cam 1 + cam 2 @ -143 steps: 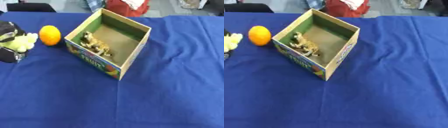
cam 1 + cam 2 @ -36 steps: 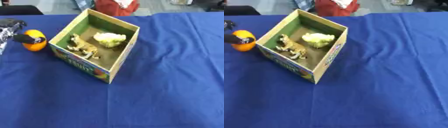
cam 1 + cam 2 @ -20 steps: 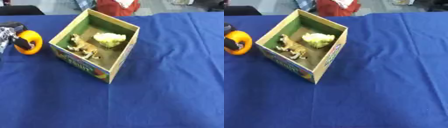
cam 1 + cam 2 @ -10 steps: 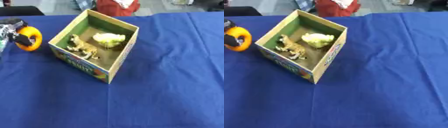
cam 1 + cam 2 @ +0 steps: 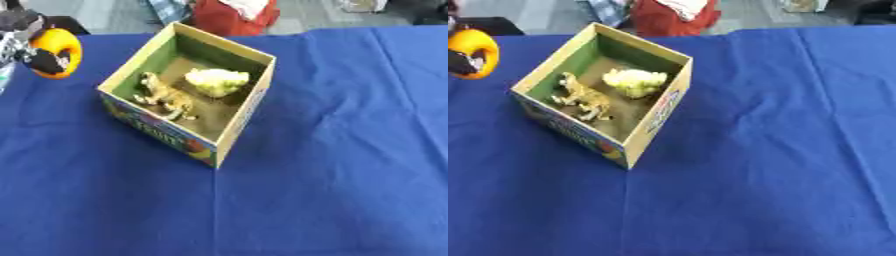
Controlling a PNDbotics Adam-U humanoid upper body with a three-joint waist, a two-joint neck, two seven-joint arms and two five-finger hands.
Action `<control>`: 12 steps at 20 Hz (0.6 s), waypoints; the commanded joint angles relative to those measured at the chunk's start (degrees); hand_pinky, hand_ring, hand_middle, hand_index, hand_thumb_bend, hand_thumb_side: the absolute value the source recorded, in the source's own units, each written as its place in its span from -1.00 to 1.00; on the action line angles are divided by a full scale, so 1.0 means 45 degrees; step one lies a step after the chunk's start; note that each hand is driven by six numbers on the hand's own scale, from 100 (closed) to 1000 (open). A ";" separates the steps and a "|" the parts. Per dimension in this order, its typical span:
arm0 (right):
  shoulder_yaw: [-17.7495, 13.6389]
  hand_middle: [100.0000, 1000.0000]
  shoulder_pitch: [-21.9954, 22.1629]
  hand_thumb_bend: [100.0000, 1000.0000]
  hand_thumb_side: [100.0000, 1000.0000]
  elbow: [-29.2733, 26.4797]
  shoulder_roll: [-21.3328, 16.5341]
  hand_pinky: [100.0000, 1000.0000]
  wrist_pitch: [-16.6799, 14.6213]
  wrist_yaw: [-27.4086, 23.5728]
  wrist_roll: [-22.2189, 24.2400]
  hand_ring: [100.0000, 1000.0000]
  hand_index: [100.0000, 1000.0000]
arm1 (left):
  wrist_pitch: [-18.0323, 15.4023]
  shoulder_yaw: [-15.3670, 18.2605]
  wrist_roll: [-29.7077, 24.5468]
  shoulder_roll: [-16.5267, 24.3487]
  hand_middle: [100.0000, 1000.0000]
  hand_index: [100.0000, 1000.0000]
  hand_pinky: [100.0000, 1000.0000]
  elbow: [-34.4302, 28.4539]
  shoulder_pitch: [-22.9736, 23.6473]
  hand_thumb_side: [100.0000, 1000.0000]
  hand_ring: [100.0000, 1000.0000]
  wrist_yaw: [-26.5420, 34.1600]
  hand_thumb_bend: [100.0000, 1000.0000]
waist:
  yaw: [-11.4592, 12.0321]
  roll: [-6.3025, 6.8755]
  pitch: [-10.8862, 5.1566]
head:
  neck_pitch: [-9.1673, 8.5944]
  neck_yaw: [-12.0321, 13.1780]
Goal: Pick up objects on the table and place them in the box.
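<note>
Left robot hand (image 5: 26,42) shows at the upper left edge of the left eye view, its dark fingers curled round an orange (image 5: 61,52), which it holds off the blue table (image 5: 332,165) just left of the box (image 5: 249,107). That cardboard box stands open and turned cornerwise, with green inner walls and a printed front. On its floor lie a tan spotted toy animal (image 5: 166,97) toward the left and a pale yellow-green soft toy (image 5: 216,81) by the far wall, the two just beside each other.

Seen from the right eye view, only one dark finger (image 5: 460,62) of that hand shows, laid across the orange at the left border. The box, with both toys inside, sits left of centre, and wrinkled blue cloth covers the table to the right.
</note>
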 commanded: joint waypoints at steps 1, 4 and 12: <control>-0.0115 0.07 -0.0124 -1.00 0.89 -0.0202 -0.0201 0.33 0.0021 0.0044 -0.0034 0.40 0.60 | -0.0286 -0.0058 0.0468 0.0323 0.02 0.33 -0.52 -0.0691 -0.0443 -0.81 0.13 -0.0152 -1.00 | 0.0010 -0.0008 -0.0402 | 0.0024 -0.0010; -0.0105 0.07 -0.0129 -1.00 0.89 -0.0202 -0.0188 0.32 0.0041 0.0037 -0.0040 0.40 0.60 | -0.0782 -0.0261 0.0960 0.0100 0.03 0.35 -0.53 -0.1201 -0.0665 -0.73 0.14 0.0124 -1.00 | -0.0004 0.0009 -0.0442 | 0.0016 0.0020; 0.0050 0.07 -0.0270 -1.00 0.90 -0.0202 -0.0105 0.32 0.0038 -0.0010 0.0103 0.40 0.60 | -0.1336 -0.1140 0.1878 -0.1124 -0.04 0.28 -0.54 -0.1999 -0.1736 -0.60 0.14 -0.0502 -1.00 | -0.0063 0.0004 -0.0545 | 0.0107 0.0202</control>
